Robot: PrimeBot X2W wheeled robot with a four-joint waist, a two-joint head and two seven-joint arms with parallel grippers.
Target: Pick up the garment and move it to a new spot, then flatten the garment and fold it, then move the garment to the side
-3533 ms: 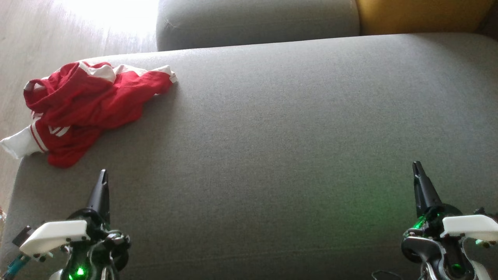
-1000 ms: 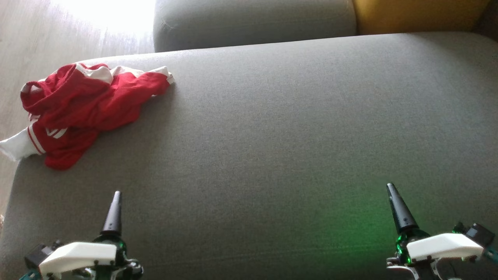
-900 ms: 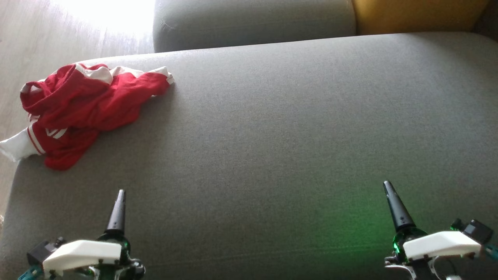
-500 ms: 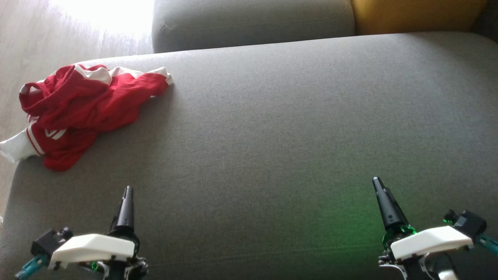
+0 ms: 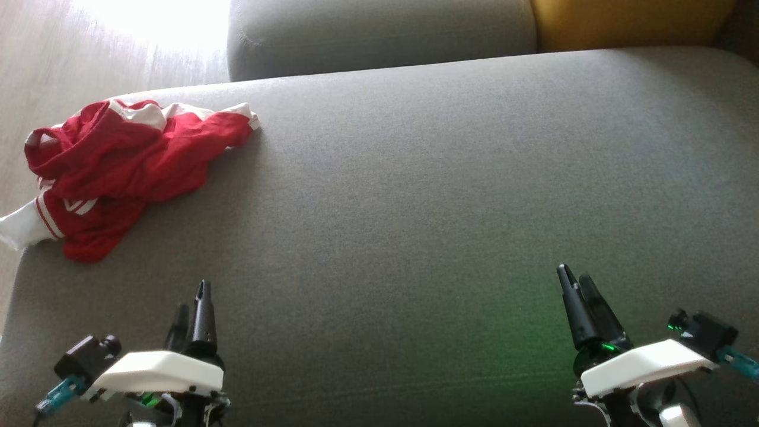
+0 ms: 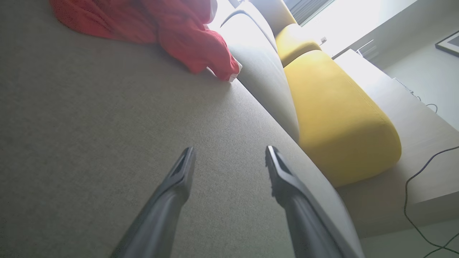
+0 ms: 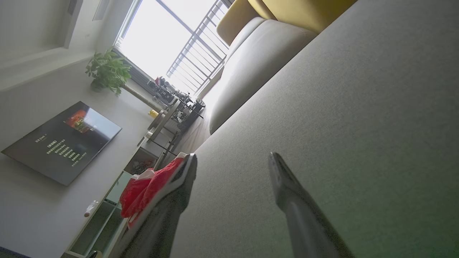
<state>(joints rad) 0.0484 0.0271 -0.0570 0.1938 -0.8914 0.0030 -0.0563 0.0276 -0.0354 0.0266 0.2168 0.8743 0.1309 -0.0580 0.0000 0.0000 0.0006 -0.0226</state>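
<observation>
A crumpled red garment (image 5: 118, 163) with white trim lies at the far left corner of the grey sofa seat (image 5: 427, 196), one white cuff hanging over the left edge. It also shows at the top of the left wrist view as the garment (image 6: 172, 32), and far off in the right wrist view as the garment (image 7: 147, 191). My left gripper (image 5: 193, 299) hovers open near the front left, well short of the garment. My right gripper (image 5: 575, 281) hovers open near the front right, far from it. Both hold nothing.
A grey back cushion (image 5: 379, 29) and a yellow cushion (image 5: 628, 21) run along the far side of the seat. Wooden floor (image 5: 71, 53) lies beyond the left edge. A wooden ledge with a cable (image 6: 423, 172) sits behind the yellow cushion.
Both arms have turned at the wrist, so each gripper now shows two fingers side by side. Both grippers drifted slightly inward. The garment has not moved; the camera shifted a little.
</observation>
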